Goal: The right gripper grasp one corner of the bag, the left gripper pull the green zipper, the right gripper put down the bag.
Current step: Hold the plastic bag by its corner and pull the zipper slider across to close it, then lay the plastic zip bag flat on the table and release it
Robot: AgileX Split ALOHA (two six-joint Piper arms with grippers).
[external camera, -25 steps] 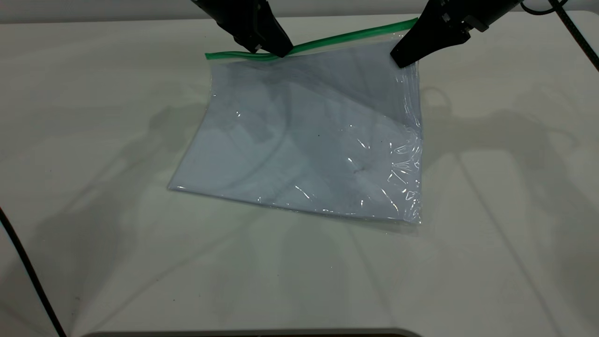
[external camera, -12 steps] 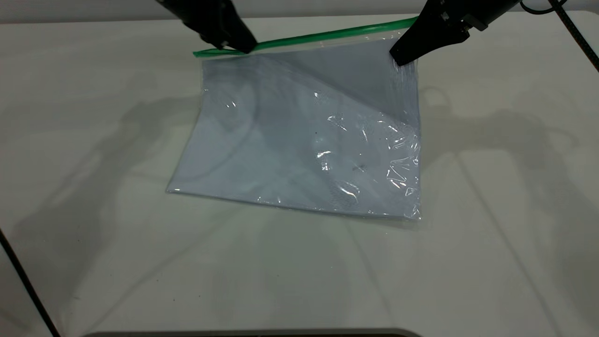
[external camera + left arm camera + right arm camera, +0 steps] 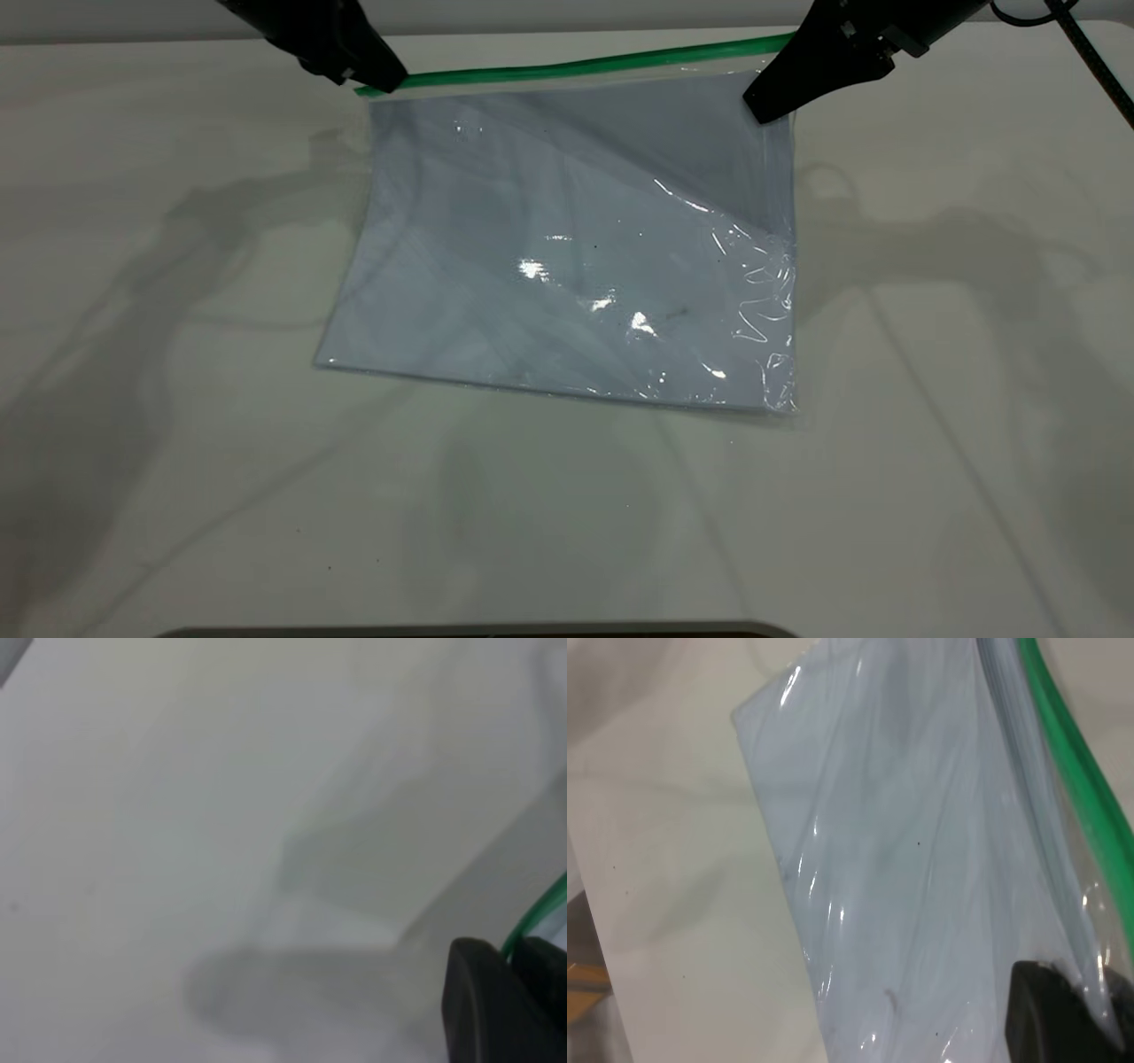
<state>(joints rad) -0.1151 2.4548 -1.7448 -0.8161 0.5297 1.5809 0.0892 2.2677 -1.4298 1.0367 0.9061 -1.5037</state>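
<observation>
Pulling of the green zipper (image 3: 576, 66) by the clamped left hand (image 3: 376, 81): bag (image 3: 567, 257) corner to be kept pinched taut by the right hand (image 3: 762, 106).

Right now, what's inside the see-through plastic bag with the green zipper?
The clear plastic bag holds a flat, pale blue-grey item that nearly fills it. The corner pinched by the right gripper is hidden.

A matte white counter (image 3: 567, 496) fills nearly the whole exterior view, crossed by soft grey overlapping shadows under bright overhead light, with a pale grey wall strip (image 3: 620, 13) along its far edge and a dark band at its near edge.
</observation>
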